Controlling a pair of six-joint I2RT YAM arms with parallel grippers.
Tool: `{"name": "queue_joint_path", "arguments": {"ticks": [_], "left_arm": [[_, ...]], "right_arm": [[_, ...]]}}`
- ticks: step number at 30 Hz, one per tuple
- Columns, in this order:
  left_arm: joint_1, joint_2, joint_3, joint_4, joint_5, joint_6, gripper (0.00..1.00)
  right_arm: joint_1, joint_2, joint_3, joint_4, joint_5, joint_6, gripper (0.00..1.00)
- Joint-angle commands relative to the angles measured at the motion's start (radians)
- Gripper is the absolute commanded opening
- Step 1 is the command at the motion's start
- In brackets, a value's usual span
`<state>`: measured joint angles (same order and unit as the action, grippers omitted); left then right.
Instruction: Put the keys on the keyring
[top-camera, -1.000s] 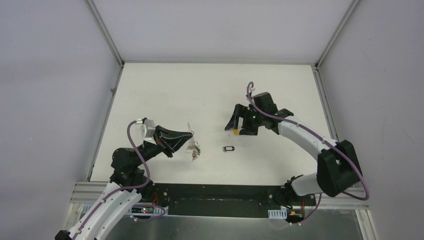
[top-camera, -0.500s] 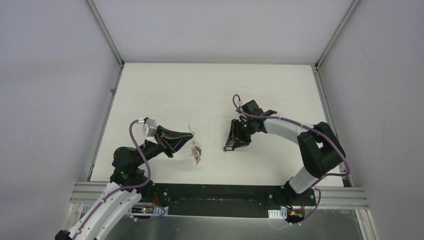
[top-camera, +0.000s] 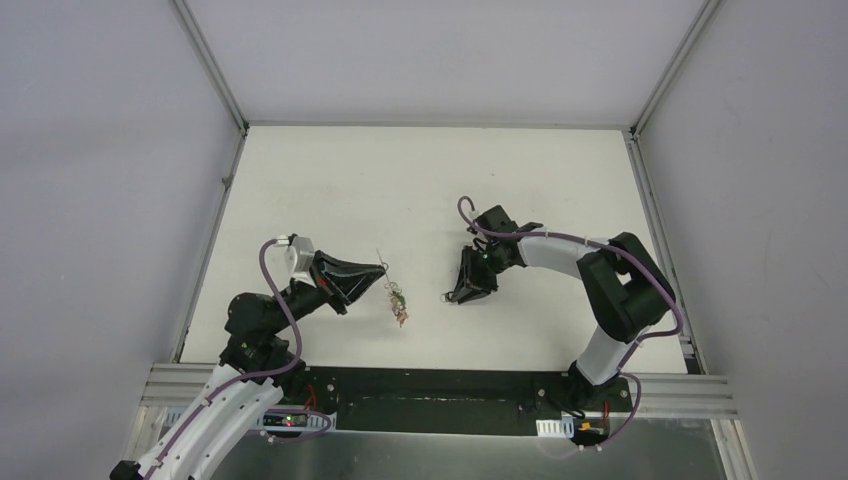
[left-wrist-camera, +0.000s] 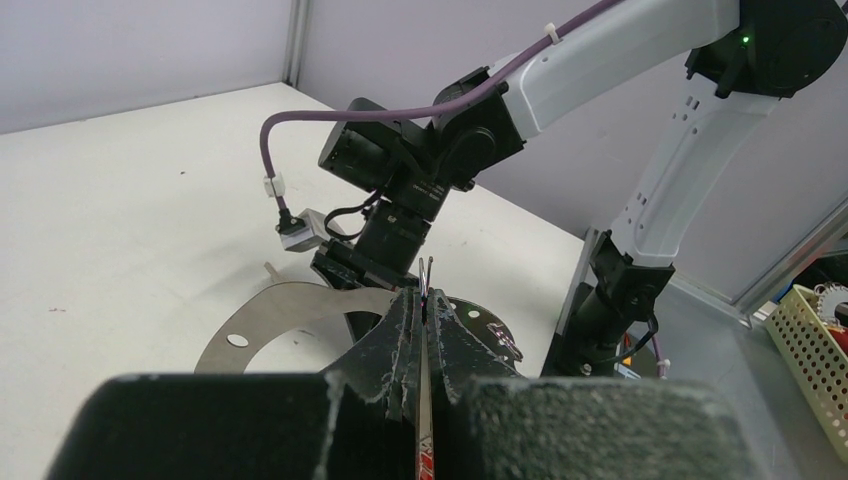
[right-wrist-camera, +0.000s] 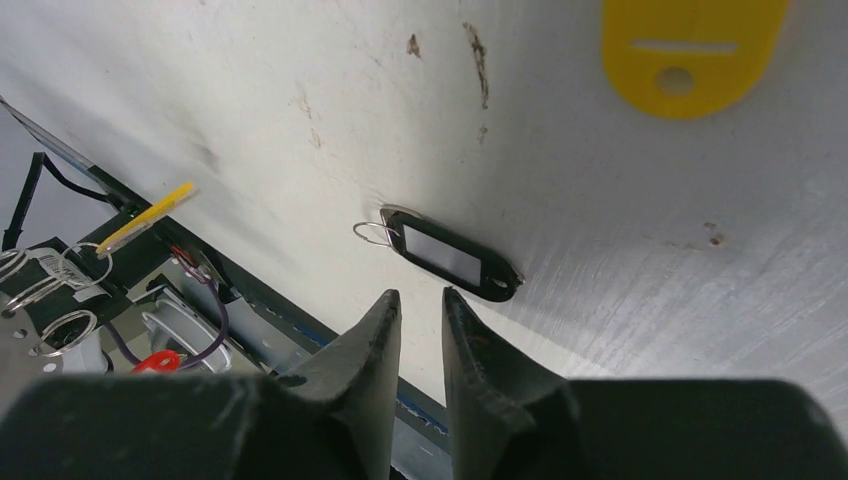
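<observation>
Now that my right claw (right-wrist-camera: 420, 300) has dropped to the black key (right-wrist-camera: 455, 258), narrowed but empty, a pick looks near; left claw (left-wrist-camera: 425, 305) clamps the keyring (left-wrist-camera: 426, 272).

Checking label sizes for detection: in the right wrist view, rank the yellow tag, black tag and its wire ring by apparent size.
1. yellow tag, though cut off by the frame's top edge.
2. black tag.
3. wire ring, clearly smallest.
The tags' true sizes may match; nearness to the camera is unsure.
</observation>
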<state>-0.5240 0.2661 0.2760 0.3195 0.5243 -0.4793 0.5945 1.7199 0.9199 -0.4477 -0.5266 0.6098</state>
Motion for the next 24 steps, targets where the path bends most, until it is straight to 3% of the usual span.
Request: {"name": "queue_joint_path", "arguments": {"ticks": [1,6,11,18,24], "left_arm": [[-0.005,-0.019,0.028,0.035,-0.021,0.011,0.0],[-0.005,-0.024,0.026,0.027,-0.023,0.008,0.0],[-0.005,-0.024,0.028,0.02,-0.024,0.001,0.0],[-0.005,-0.031,0.031,-0.004,-0.027,-0.008,0.0],[-0.005,-0.045,0.031,-0.022,-0.031,-0.012,0.0]], "right_arm": [[0.007,0.0,0.033,0.035,-0.023,0.019,0.23],[0.017,-0.023,0.052,0.014,-0.011,0.01,0.23],[0.066,-0.035,0.128,-0.089,0.093,-0.051,0.29],[0.23,0.037,0.312,-0.324,0.423,-0.165,0.44],[0.324,0.12,0.411,-0.424,0.612,-0.197,0.46]]}}
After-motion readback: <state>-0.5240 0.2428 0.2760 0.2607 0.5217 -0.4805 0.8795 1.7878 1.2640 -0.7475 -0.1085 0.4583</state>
